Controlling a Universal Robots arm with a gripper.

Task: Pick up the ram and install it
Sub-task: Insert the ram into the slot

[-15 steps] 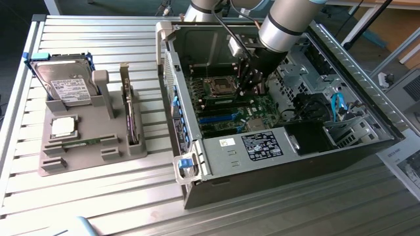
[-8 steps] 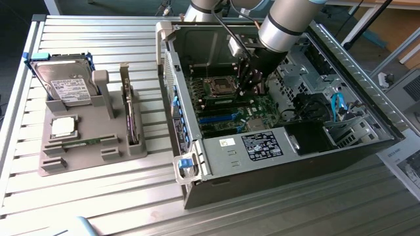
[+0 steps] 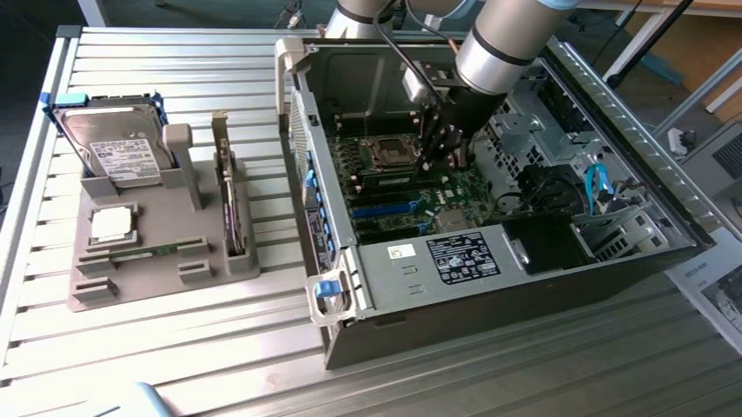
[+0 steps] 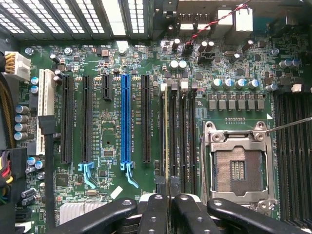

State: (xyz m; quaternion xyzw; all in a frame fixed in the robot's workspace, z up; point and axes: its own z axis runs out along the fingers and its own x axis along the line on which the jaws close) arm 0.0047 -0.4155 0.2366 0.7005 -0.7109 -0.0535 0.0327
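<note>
In the wrist view I see the ram [image 4: 167, 131] edge-on, a thin pale strip standing along the first of the black memory slots [image 4: 183, 136] beside the CPU socket [image 4: 239, 168]. My gripper [image 4: 168, 201] is shut on the ram's end, one black finger on either side. I cannot tell how deep the ram sits in the slot. In the exterior view the gripper [image 3: 444, 161] reaches down into the open computer case [image 3: 347, 287], just to the right of the socket [image 3: 392, 155] on the motherboard.
On the exterior view's left, a grey fixture [image 3: 93, 291] on the slatted table holds a hard drive [image 3: 116, 143], a silver processor chip [image 3: 113, 224], another green memory stick [image 3: 149, 252] and an upright expansion card [image 3: 235, 217]. Case walls, cables and a power supply [image 3: 458, 256] surround the gripper.
</note>
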